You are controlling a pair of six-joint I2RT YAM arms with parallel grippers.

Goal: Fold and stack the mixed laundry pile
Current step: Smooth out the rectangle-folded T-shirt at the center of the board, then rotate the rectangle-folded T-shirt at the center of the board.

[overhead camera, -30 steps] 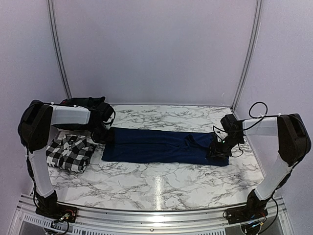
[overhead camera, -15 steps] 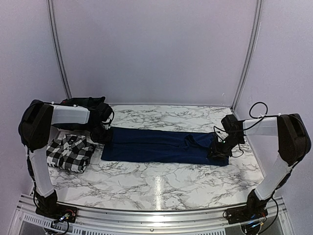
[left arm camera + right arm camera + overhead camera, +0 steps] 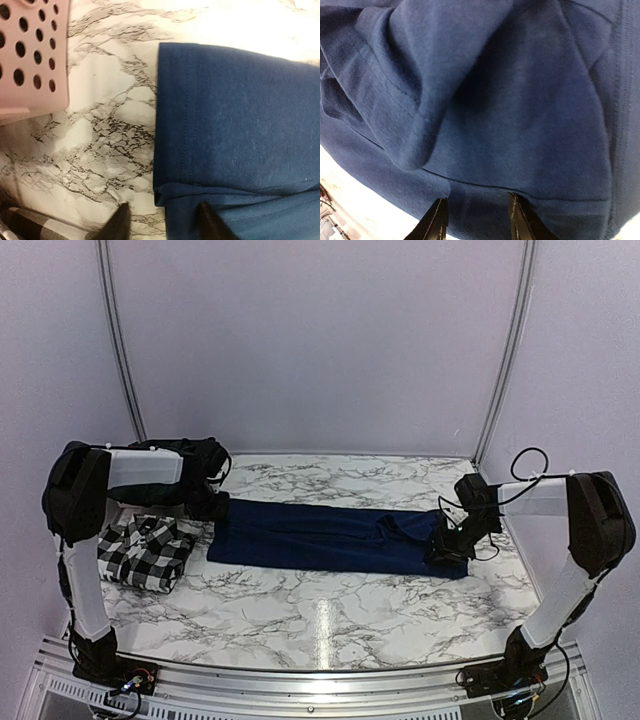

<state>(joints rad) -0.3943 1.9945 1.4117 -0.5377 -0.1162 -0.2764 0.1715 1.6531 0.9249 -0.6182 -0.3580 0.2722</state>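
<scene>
A white counter (image 3: 330, 615) with grey and black lines like marble fills the lower half of the top view. A silver rail (image 3: 300, 685) runs along its bottom edge. Behind it is a pale purple wall (image 3: 320, 340), with a thin left pole (image 3: 118, 350) and a right pole (image 3: 508, 350). In the left wrist view, a pink basket (image 3: 30, 55) with round holes sits at the upper left.

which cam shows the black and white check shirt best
Top external: the check shirt shows almost whole, at the left by the navy T-shirt. Left wrist catches only a checked corner at its bottom-left edge. Right wrist shows none of it, only navy cloth.
</scene>
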